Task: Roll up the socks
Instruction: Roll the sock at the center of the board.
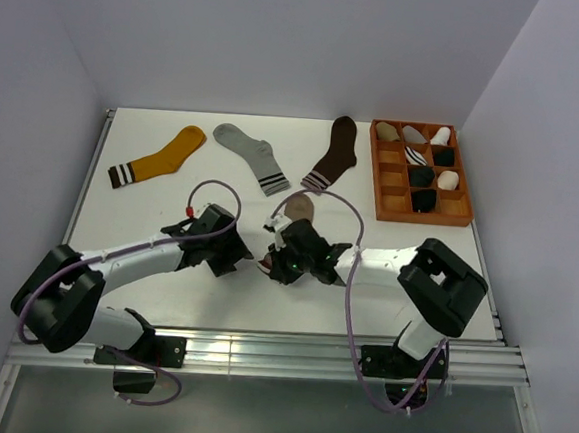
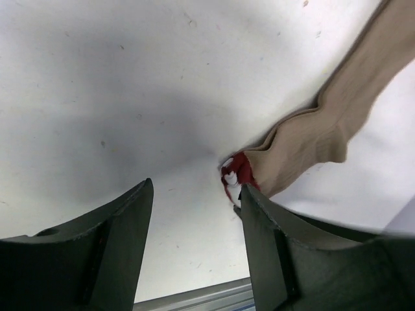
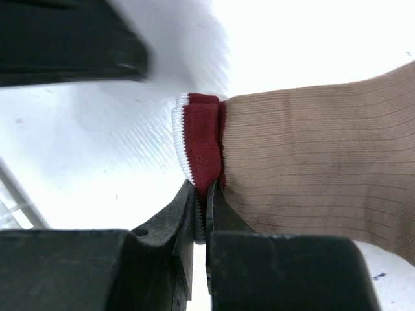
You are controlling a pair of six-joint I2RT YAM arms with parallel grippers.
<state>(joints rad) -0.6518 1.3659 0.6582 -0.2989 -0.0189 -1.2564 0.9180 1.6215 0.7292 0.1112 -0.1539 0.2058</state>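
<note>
A taupe sock (image 1: 301, 209) with a maroon-and-white cuff (image 3: 202, 133) lies on the white table in front of the arms. My right gripper (image 3: 206, 194) is shut on the cuff's edge, pinching the maroon fabric between its pads. In the top view the right gripper (image 1: 280, 260) sits at the sock's near end. My left gripper (image 2: 196, 188) is open, with bare table between its fingers. Its right finger (image 2: 272, 253) rests just beside the cuff (image 2: 237, 171), and the taupe sock (image 2: 324, 126) runs away to the upper right. The left gripper (image 1: 234, 256) is just left of the right one.
Along the back lie a mustard-yellow sock (image 1: 164, 156), a light grey sock (image 1: 249, 153) and a dark brown sock (image 1: 337, 152). A wooden compartment tray (image 1: 420, 219) at the back right holds several rolled socks. The table's metal front rail (image 2: 194, 299) is close under the left gripper.
</note>
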